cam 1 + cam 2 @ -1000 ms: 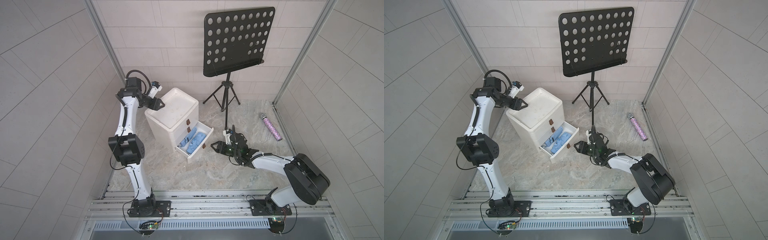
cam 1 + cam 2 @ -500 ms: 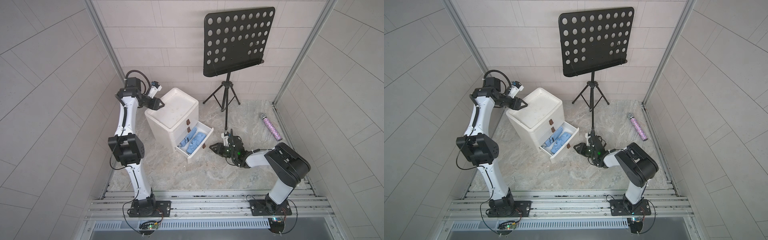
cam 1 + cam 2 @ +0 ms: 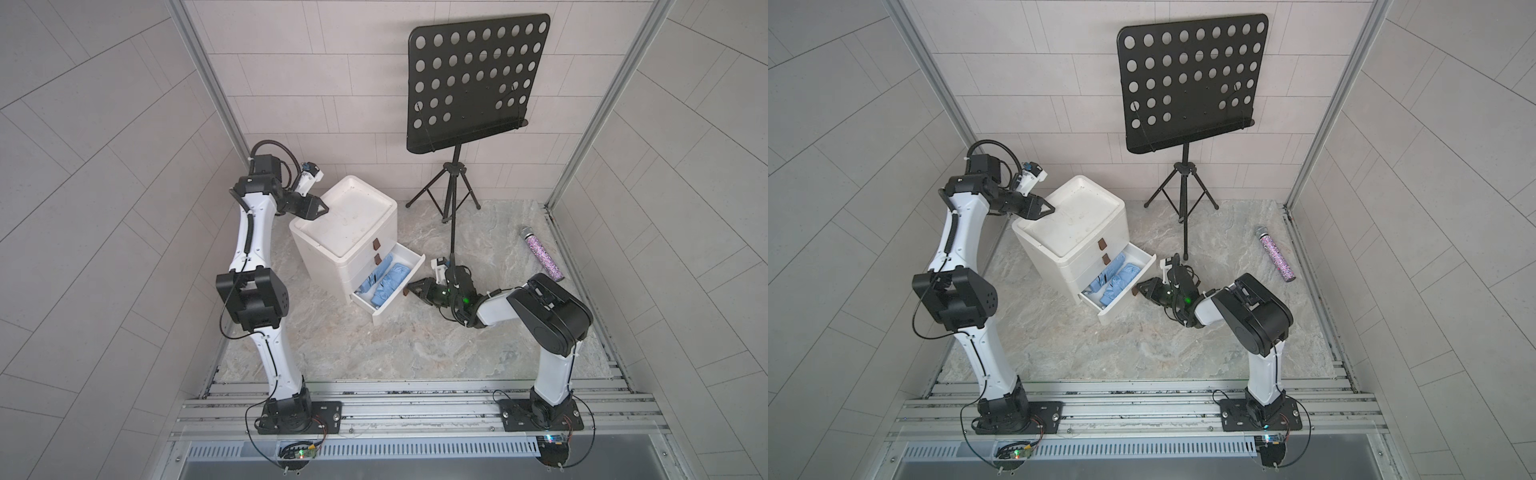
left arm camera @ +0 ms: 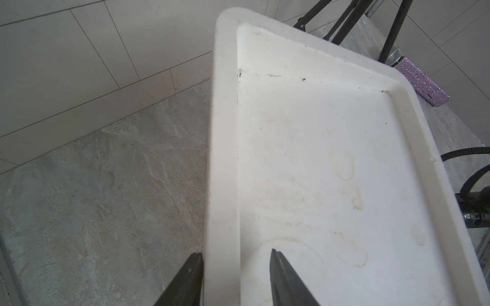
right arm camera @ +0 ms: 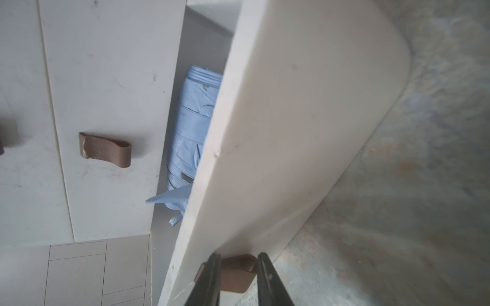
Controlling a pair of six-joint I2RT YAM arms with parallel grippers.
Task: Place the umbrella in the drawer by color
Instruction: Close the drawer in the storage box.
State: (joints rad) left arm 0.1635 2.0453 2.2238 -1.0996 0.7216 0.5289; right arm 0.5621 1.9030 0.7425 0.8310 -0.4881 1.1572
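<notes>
Two pale-blue folded umbrellas point(image 3: 390, 283) lie side by side in the open bottom drawer point(image 3: 393, 306) of one three-drawer cabinet point(image 3: 345, 220), mid-frame in both top views. Left gripper point(image 4: 234, 253) jaws stand apart astride the cabinet rim. Right gripper point(image 5: 238, 255) jaws flank the brown handle point(image 5: 237, 275); I cannot tell whether they pinch it.

Pretty stained white cabinet top point(image 4: 318, 159), left gripper point(image 4: 235, 253) jaws parted either side of its rim, glittery purple microphone point(image 4: 416, 79) on floor point(image 4: 106, 185) beyond.

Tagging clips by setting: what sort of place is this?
Likely a robot test cell: tiled walls enclose a marbled floor, left arm and right arm mount on an aluminium rail, and a music stand and drawer unit are props.
</notes>
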